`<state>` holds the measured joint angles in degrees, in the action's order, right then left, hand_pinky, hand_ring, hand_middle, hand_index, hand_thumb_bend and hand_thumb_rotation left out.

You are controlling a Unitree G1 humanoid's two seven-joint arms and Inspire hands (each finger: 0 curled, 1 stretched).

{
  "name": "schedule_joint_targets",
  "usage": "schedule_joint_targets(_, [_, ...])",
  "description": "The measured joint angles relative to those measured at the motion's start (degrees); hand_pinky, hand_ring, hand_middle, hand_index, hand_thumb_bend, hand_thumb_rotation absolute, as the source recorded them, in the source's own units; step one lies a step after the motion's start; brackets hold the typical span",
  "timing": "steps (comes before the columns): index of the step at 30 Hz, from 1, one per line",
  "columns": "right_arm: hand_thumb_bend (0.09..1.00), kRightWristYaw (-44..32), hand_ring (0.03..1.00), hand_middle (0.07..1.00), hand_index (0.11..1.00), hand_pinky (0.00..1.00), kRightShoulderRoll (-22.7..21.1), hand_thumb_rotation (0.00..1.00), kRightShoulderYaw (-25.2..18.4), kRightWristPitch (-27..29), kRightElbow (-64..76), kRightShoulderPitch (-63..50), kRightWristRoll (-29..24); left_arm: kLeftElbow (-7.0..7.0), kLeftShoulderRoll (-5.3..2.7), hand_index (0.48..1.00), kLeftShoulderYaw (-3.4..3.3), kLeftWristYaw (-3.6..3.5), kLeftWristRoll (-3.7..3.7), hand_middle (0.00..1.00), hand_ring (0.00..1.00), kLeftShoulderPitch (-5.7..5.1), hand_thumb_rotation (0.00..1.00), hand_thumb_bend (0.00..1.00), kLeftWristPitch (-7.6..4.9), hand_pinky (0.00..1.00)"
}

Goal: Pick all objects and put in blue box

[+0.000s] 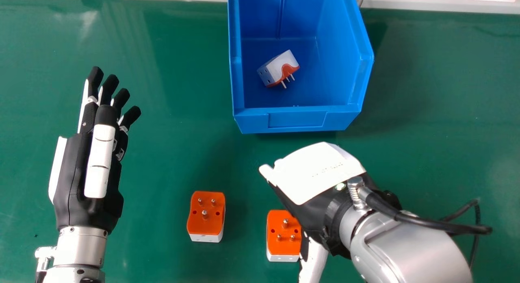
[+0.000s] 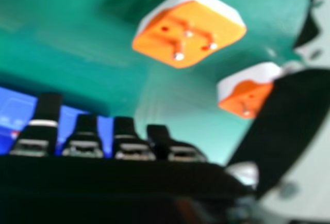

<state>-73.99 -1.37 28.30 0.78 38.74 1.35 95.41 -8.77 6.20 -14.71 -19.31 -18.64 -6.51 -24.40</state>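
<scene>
Plug adapters are the things to be gathered, and one [image 1: 279,68] already lies tipped on its side on the floor of the blue box [image 1: 296,120], its pins slanting toward the box's near right corner. The box stands at the far edge of the green desk [image 1: 162,153], around the middle of that edge, with its lower end facing the near side. A second adapter, the left one [image 1: 206,214], rests toward the near edge of the desk, orange face and pins upward, white body beneath. The right adapter [image 1: 279,234] sits beside it, well apart, the same way up, partly covered by the right hand [image 1: 300,201]. That hand is wide, its thumb [image 1: 316,260] spread away from the fingers and just beside the right adapter; whether they touch, I cannot tell. The right hand view shows both of these adapters, one overlapped by the thumb. Toward the desk's left edge hangs the left hand [image 1: 73,173], also wide, fingers straight and pointing toward the far edge.
</scene>
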Motion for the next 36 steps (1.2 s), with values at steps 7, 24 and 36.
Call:
schedule_joint_targets(7, [0.994, 3.1, 0.99, 0.993, 0.993, 0.88, -0.2, 0.35, 1.4, -0.3, -3.7, -1.3, 0.0, -0.03, 0.0, 0.995, -0.09, 0.28, 0.09, 0.99, 0.97, 0.02, 0.81, 0.74, -0.08, 0.93])
schedule_joint_targets(24, [1.0, 9.0, 0.998, 0.998, 0.999, 0.92, -1.3, 0.39, 3.4, -3.5, -13.3, -2.3, 0.0, -0.06, 0.0, 0.992, -0.16, 0.2, 0.05, 0.99, 0.97, 0.04, 0.81, 0.74, -0.15, 0.93])
schedule_joint_targets(36, [0.995, 14.3, 1.0, 1.0, 1.0, 0.93, -2.8, 0.4, 4.4, -5.7, -17.2, -2.2, 0.0, -0.03, -0.05, 0.991, -0.2, 0.18, 0.03, 0.99, 0.97, 0.03, 0.81, 0.73, -0.17, 0.93])
